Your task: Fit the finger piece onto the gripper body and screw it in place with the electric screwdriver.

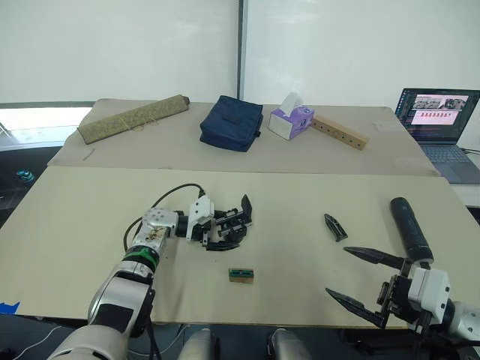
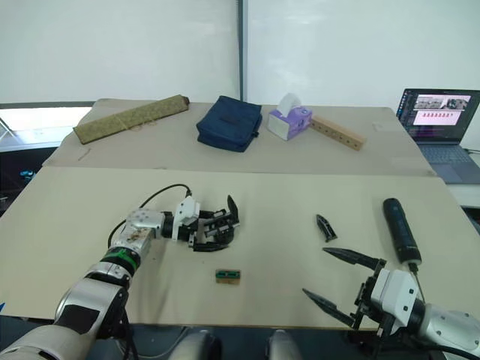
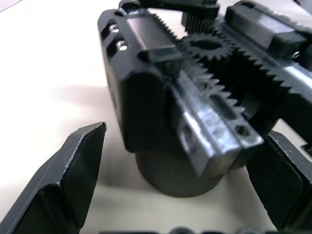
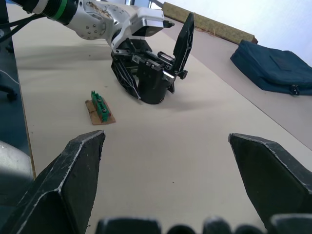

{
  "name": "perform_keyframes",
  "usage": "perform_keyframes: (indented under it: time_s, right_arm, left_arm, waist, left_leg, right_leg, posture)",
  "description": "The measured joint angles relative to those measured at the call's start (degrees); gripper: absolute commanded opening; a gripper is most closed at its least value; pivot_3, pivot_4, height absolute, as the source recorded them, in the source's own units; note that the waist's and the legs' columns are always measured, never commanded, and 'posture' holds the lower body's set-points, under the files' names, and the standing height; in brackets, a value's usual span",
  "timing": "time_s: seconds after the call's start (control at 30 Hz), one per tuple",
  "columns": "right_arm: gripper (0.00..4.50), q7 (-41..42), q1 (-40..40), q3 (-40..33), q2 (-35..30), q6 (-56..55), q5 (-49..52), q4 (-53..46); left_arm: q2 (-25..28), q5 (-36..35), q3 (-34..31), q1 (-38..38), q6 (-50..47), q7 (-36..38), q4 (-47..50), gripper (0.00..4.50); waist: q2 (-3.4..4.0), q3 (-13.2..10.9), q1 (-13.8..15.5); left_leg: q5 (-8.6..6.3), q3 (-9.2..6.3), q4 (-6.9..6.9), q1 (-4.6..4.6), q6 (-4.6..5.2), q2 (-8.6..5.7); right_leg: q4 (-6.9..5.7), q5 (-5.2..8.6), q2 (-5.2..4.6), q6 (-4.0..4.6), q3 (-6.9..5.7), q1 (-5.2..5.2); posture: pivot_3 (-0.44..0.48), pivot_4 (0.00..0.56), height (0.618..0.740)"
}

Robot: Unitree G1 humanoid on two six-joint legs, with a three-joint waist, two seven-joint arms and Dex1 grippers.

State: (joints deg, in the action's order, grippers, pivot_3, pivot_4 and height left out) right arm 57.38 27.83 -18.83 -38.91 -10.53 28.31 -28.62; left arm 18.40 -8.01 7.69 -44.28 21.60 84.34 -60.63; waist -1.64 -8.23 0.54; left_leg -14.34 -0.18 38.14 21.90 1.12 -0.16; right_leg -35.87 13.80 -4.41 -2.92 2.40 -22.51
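Head view, with both wrist views. The gripper body [image 1: 229,225] stands left of centre on the tan table [image 1: 300,195], one pointed finger raised toward the upper right. The left gripper [image 1: 217,234] brackets its round base, fingers parted on either side; whether they touch it cannot be told. The finger piece [image 1: 335,226] lies right of centre, its long axis running from upper left to lower right, well apart from the body. The electric screwdriver [image 1: 409,227] lies further right, nearly parallel, rounded end toward the top of the frame. The right gripper [image 1: 358,279], lower right, hangs spread wide and empty, with the finger piece up and to its left, so this arm is judged the nearer for the pickup. A small green-and-tan block [image 1: 241,275] sits below the body.
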Motion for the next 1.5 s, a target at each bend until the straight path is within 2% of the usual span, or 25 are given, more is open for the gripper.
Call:
perform_keyframes:
  time_s: [0.03,0.13,0.23,0.33,0.47,0.57,0.67,0.87,1.2,1.27,1.37,1.5]
  right_arm:
    - [4.50,0.00,-0.06,0.00,0.00,0.00,0.00,0.00]
    - [4.50,0.05,-0.12,0.00,0.00,0.00,-0.02,0.00]
    - [4.50,0.05,-0.12,0.02,0.00,0.00,-0.09,0.02]
    - [4.50,0.14,-0.10,0.13,0.31,0.04,0.13,-0.03]
    - [4.50,-0.98,0.25,0.50,2.50,1.25,2.78,-1.31]
    - [4.50,-0.95,0.36,1.47,2.76,1.25,2.75,-1.70]
    - [4.50,-1.05,0.09,2.61,2.95,1.25,2.67,-1.76]
    - [4.50,-0.59,-0.69,3.06,2.52,1.26,2.29,-1.77]
    - [4.50,-0.38,-1.59,3.34,2.19,2.29,2.22,-2.05]
    - [4.50,-0.63,-1.86,3.44,2.25,2.28,2.13,-2.29]
    - [4.50,-0.94,-2.01,4.01,2.57,2.21,1.56,-2.30]
    - [4.50,-1.42,-1.95,4.52,3.24,2.20,1.04,-2.45]
  left_arm:
    - [-0.08,-0.01,-0.03,0.00,0.00,0.59,0.00,3.70]
    - [0.25,-0.07,-0.69,0.25,0.73,1.44,0.16,2.38]
    - [0.40,-1.49,-2.89,3.10,0.97,1.06,3.12,2.35]
    - [2.09,-3.45,-4.95,9.05,-4.63,-2.55,14.23,2.35]
    - [3.05,-5.74,-6.62,21.52,-19.63,-13.88,38.95,2.35]
    - [1.00,-5.00,-6.35,27.73,-27.05,-23.61,50.78,2.35]
    - [-0.88,-3.04,-5.09,30.68,-32.09,-31.51,57.88,2.35]
    - [-3.07,0.13,-0.68,32.01,-34.35,-38.79,60.80,2.35]
    - [-3.43,2.44,2.68,31.67,-34.36,-43.13,60.21,2.35]
    - [-3.10,2.41,2.76,31.52,-34.37,-43.10,60.13,3.39]
    - [-1.74,2.46,2.75,30.95,-33.16,-42.70,59.77,4.45]
    - [1.71,1.15,2.14,30.36,-32.67,-40.18,59.77,4.45]
  waist:
    - [0.00,0.00,0.00]
    - [0.00,0.00,-0.11]
    - [-0.03,-0.02,-0.37]
    - [-0.06,-0.04,-0.61]
    - [-0.02,-0.05,-0.63]
    - [-0.03,-0.05,-0.02]
    - [-0.02,-0.05,0.22]
    - [-0.03,-0.05,0.12]
    - [-0.02,-0.05,0.10]
    - [-0.02,-0.05,0.05]
    - [-0.02,-0.05,0.04]
    - [0.00,-0.04,-0.02]
  left_leg:
    - [0.00,0.01,0.01,0.01,0.00,0.00]
    - [0.00,-0.01,0.01,0.02,0.00,0.02]
    - [0.00,-0.16,0.02,0.13,0.00,0.08]
    - [0.00,-0.34,0.07,0.31,0.00,0.12]
    - [0.00,-0.39,0.10,0.38,0.00,0.19]
    - [0.00,-0.41,0.18,0.36,0.00,0.15]
    - [0.00,-0.40,0.22,0.37,0.00,0.10]
    - [0.00,-0.38,0.21,0.35,0.00,0.09]
    - [0.00,-0.38,0.21,0.32,0.00,0.09]
    - [0.00,-0.38,0.21,0.31,0.00,0.10]
    - [0.00,-0.37,0.21,0.31,0.00,0.10]
    - [0.00,-0.37,0.20,0.30,0.00,0.10]
  right_leg:
    - [0.00,0.00,0.00,0.00,0.00,0.00]
    - [-0.01,0.00,0.02,0.00,0.00,-0.04]
    - [-0.11,-0.01,0.00,0.01,0.02,-0.20]
    - [-0.27,-0.01,0.00,0.02,0.08,-0.50]
    - [-0.33,-0.03,-0.11,0.02,0.14,-0.55]
    - [-0.30,-0.06,-0.15,-0.04,0.13,-0.50]
    - [-0.28,-0.07,-0.15,-0.05,0.13,-0.49]
    - [-0.26,-0.07,-0.09,-0.04,0.13,-0.50]
    - [-0.26,-0.07,-0.08,-0.03,0.13,-0.47]
    - [-0.26,-0.07,-0.07,-0.03,0.13,-0.47]
    - [-0.26,-0.07,-0.06,-0.03,0.13,-0.48]
    - [-0.27,-0.07,-0.07,-0.02,0.13,-0.48]
  posture:
    - [0.000,0.150,0.740]
    - [0.000,0.150,0.740]
    - [0.000,0.150,0.740]
    - [0.000,0.150,0.740]
    - [0.000,0.150,0.740]
    - [0.000,0.150,0.740]
    - [0.000,0.150,0.740]
    - [0.000,0.150,0.740]
    - [0.000,0.150,0.740]
    - [0.000,0.150,0.740]
    - [0.000,0.150,0.740]
    - [0.000,0.150,0.740]
